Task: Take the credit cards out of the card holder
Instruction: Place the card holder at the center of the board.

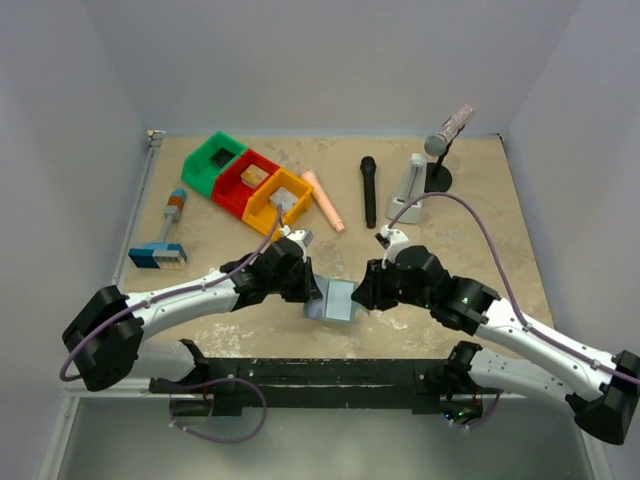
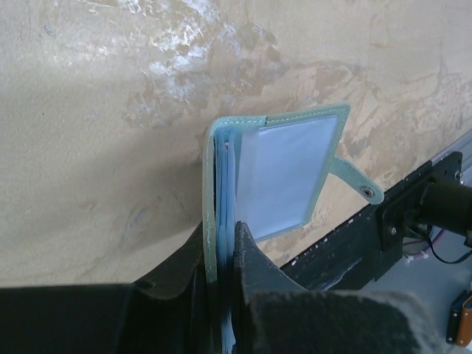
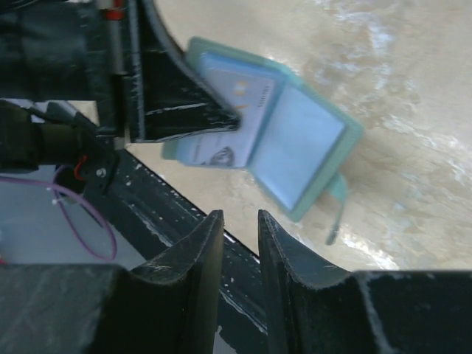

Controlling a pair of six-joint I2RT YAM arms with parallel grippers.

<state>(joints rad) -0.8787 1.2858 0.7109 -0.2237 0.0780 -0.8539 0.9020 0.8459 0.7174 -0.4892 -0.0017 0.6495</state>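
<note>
The pale teal card holder (image 1: 338, 298) is held open just above the table's near middle, between my two grippers. My left gripper (image 1: 308, 288) is shut on one edge of the card holder (image 2: 284, 173), with its fingers (image 2: 254, 269) pinching the cover and inner blue panels. In the right wrist view a silvery-grey printed credit card (image 3: 234, 110) sits in the card holder's (image 3: 306, 144) left pocket. The golden-tan card is hidden. My right gripper (image 3: 240, 225) is slightly open and empty, just short of the holder; it also shows in the top view (image 1: 366, 294).
Green (image 1: 213, 163), red (image 1: 246, 183) and orange (image 1: 277, 203) bins stand at the back left. A pink stick (image 1: 324, 201), a black microphone (image 1: 368, 190), a white stand (image 1: 413, 187) and a stand-mounted microphone (image 1: 447, 131) lie behind. A striped block (image 1: 157, 256) is far left. A black rail (image 1: 330, 375) runs along the near edge.
</note>
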